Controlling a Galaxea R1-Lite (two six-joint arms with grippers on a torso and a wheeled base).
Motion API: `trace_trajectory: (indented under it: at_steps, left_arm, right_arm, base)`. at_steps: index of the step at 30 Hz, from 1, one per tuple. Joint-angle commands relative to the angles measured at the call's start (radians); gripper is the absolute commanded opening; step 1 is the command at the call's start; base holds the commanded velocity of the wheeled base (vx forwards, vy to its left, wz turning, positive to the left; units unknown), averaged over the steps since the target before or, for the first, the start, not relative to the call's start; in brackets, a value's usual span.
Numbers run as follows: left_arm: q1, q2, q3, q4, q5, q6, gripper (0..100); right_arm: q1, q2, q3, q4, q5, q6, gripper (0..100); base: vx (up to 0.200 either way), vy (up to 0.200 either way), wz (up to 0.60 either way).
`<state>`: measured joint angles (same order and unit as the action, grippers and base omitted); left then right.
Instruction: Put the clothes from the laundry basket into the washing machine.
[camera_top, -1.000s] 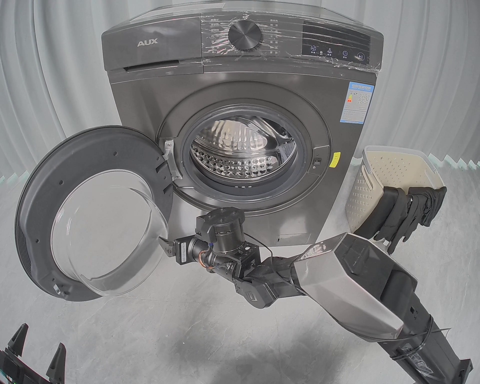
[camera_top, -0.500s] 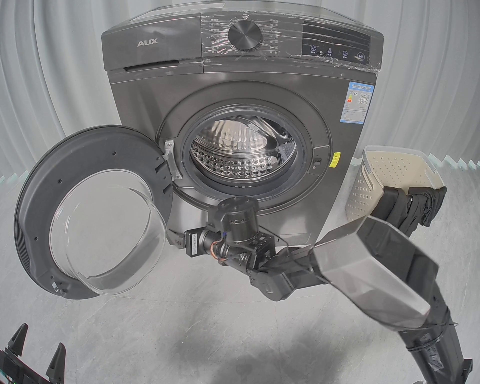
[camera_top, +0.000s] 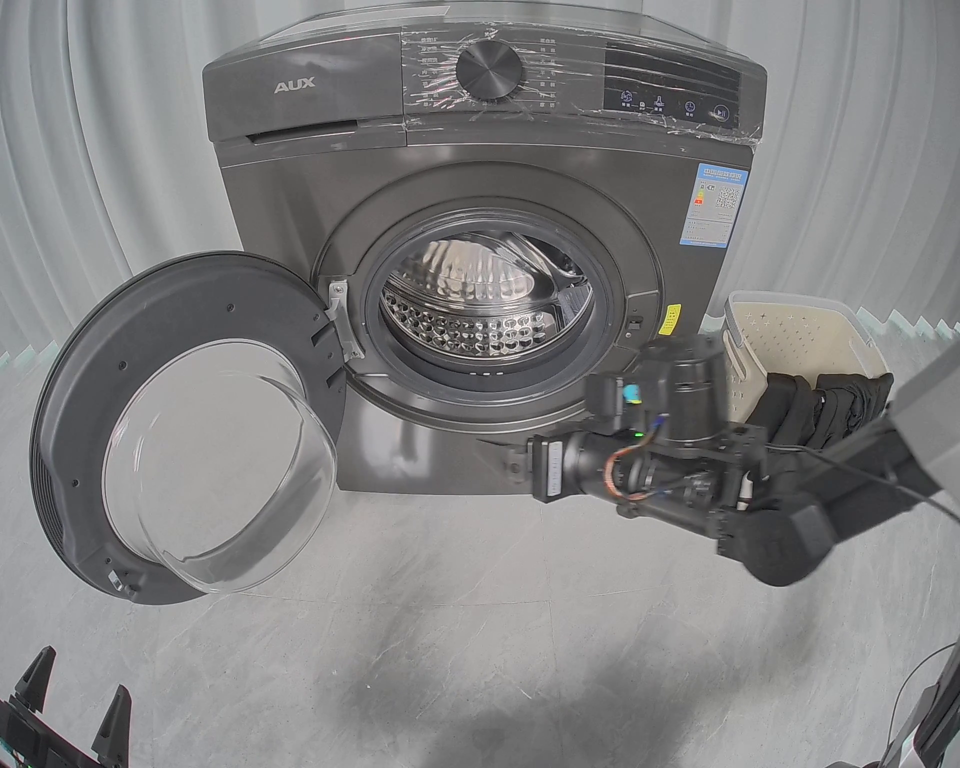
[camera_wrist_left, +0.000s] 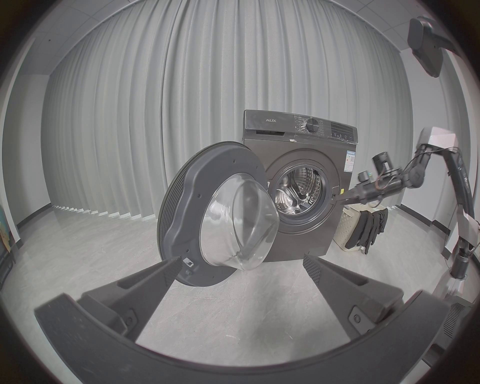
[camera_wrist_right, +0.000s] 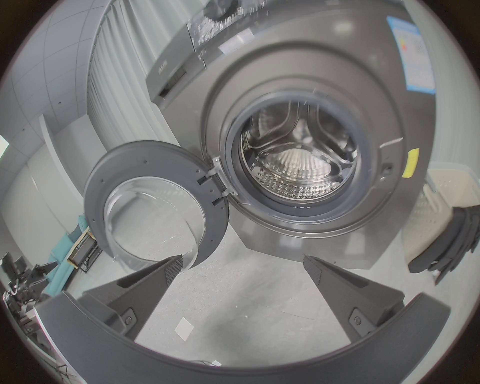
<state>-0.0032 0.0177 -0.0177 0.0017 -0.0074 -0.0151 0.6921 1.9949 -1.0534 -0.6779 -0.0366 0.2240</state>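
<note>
My fingers (camera_wrist_right: 140, 286) are dark grey, like the washing machine (camera_top: 300, 190); its drum (camera_top: 480, 330) shines silver, dotted with holes. The laundry basket (camera_top: 800, 335) is cream with a dotted pattern, the clothes (camera_top: 840, 400) black, the floor (camera_top: 450, 620) pale marbled grey.

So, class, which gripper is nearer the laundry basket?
Right. The right gripper hangs in front of the washing machine; the left gripper sits far away, over by the open door.

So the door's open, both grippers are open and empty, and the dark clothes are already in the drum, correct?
Not quite: the drum is empty in the right wrist view; the dark clothes hang over the rim of the laundry basket. The rest holds.
</note>
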Motion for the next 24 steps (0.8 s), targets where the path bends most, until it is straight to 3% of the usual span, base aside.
trace_trajectory:
  at_steps: [1,2,7,11,13,16,24]
  left_arm:
    - [0.000,-0.018,0.016,0.000,0.003,0.006,100]
    - [0.000,-0.018,0.015,0.000,0.003,0.004,100]
    - [0.000,-0.018,0.016,0.000,0.003,0.004,100]
    - [0.000,-0.018,0.015,0.000,0.003,0.004,100]
    - [0.000,-0.018,0.015,0.000,0.003,0.004,100]
    - [0.000,-0.018,0.016,0.000,0.003,0.006,100]
    - [0.000,-0.018,0.015,0.000,0.003,0.004,100]
  right_arm:
    - [-0.137,-0.602,0.478,-0.049,0.004,-0.094,100]
    - [-0.138,-0.611,0.484,-0.049,0.004,-0.095,100]
    - [-0.276,-0.883,0.622,-0.043,0.011,-0.201,100]
    - [-0.319,-1.050,0.728,-0.038,0.007,-0.207,100]
    - [-0.319,-1.050,0.728,-0.038,0.007,-0.207,100]
    - [-0.356,-1.197,0.826,0.003,0.014,-0.206,100]
    - [-0.411,-1.331,0.934,0.015,0.015,-0.203,100]
  base:
    - [0.000,0.000,0.00]
    - [0.000,0.000,0.00]
    - [0.000,0.000,0.00]
    - [0.000,0.000,0.00]
    - [0.000,0.000,0.00]
    - [0.000,0.000,0.00]
    - [0.000,0.000,0.00]
